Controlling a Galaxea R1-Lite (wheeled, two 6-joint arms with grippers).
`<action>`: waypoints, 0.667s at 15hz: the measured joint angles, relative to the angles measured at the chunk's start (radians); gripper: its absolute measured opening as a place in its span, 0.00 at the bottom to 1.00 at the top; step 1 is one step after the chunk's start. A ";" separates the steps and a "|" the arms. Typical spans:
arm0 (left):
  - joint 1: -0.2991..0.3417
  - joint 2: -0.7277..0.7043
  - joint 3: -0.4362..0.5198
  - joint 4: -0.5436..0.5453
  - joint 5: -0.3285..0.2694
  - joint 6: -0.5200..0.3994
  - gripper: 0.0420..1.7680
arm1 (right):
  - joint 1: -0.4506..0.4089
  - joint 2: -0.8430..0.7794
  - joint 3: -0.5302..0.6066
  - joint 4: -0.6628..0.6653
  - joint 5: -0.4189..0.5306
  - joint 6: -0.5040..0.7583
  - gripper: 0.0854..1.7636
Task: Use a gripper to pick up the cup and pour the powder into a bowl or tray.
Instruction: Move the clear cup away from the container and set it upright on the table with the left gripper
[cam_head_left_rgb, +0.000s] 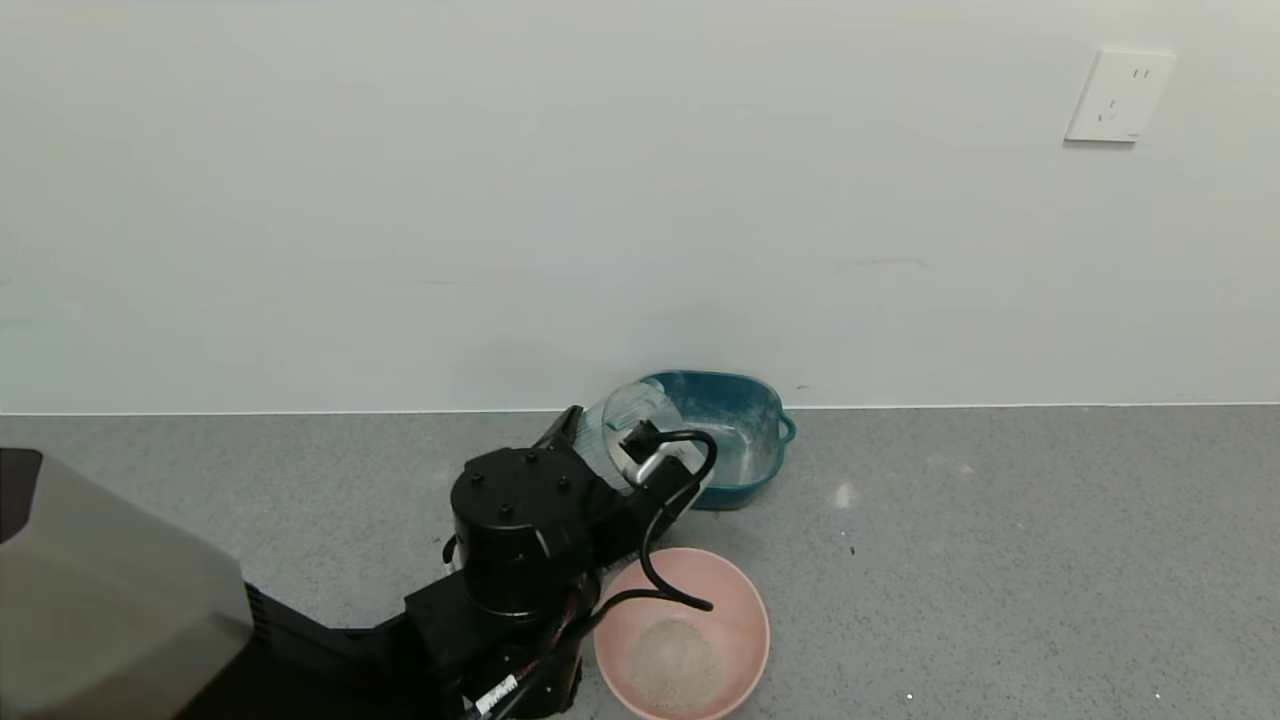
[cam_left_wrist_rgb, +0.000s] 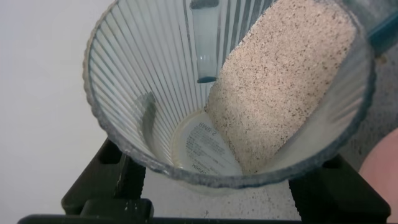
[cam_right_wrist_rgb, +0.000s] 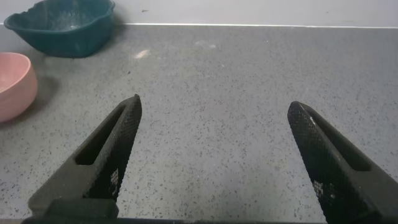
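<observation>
My left gripper (cam_head_left_rgb: 612, 455) is shut on the clear ribbed cup (cam_head_left_rgb: 638, 415) and holds it tilted above the table, in front of the teal tray and behind the pink bowl (cam_head_left_rgb: 742, 600). In the left wrist view the cup (cam_left_wrist_rgb: 143, 81) fills the picture between the black fingers (cam_left_wrist_rgb: 115, 177). The pale powder (cam_left_wrist_rgb: 280, 87) lies along the cup's lower side up to the rim. A small grainy heap of powder (cam_head_left_rgb: 672, 665) lies in the pink bowl. My right gripper (cam_right_wrist_rgb: 214, 106) is open and empty high over bare table, out of the head view.
The square teal tray (cam_head_left_rgb: 772, 405) with a side handle stands against the wall, dusted white inside. The right wrist view shows the tray (cam_right_wrist_rgb: 62, 28) and the pink bowl (cam_right_wrist_rgb: 12, 84) far off. A wall socket (cam_head_left_rgb: 1118, 95) is at upper right.
</observation>
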 joint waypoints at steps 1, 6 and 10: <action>0.030 -0.004 0.000 0.002 -0.040 -0.043 0.72 | 0.000 0.000 0.000 0.000 0.000 0.000 0.97; 0.237 -0.004 0.000 0.014 -0.266 -0.238 0.72 | 0.000 0.000 0.000 0.000 0.001 0.000 0.97; 0.355 -0.002 -0.017 0.104 -0.383 -0.399 0.72 | 0.000 0.000 0.000 0.000 0.001 0.000 0.97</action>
